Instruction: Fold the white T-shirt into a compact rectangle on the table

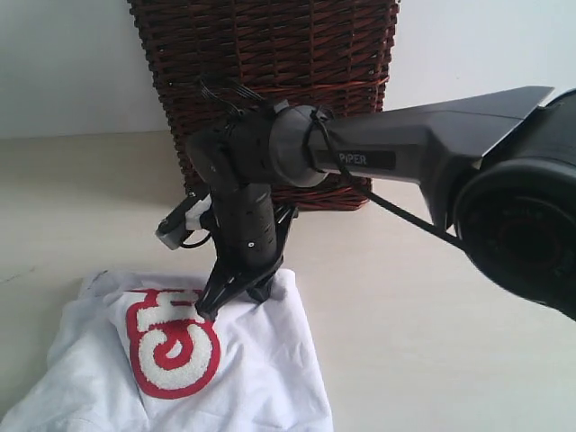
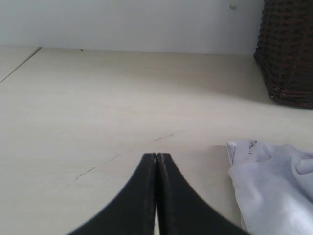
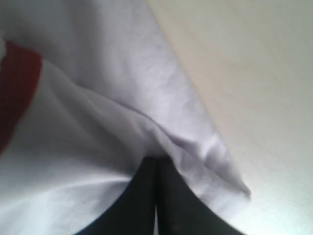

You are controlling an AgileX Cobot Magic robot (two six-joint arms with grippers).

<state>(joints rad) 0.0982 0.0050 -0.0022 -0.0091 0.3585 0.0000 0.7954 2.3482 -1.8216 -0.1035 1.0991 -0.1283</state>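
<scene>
The white T-shirt (image 1: 243, 378) lies on the table (image 1: 432, 306) at the lower left, partly folded, its red-outlined lettering (image 1: 171, 346) facing up. My right gripper (image 1: 209, 309) points down onto it beside the lettering, shut, with its tips pressed into a ridge of the fabric. In the right wrist view the cloth (image 3: 98, 122) bunches around the closed tips of the right gripper (image 3: 156, 158); I see no cloth between them. My left gripper (image 2: 156, 155) is shut and empty over bare table (image 2: 98, 98). A corner of the shirt (image 2: 274, 186) lies beside it.
A dark brown wicker basket (image 1: 270, 63) stands at the back of the table, right behind my right arm; its corner (image 2: 288, 54) also shows in the left wrist view. A pale wall rises behind it. Bare tabletop (image 3: 254, 73) borders the shirt's edge.
</scene>
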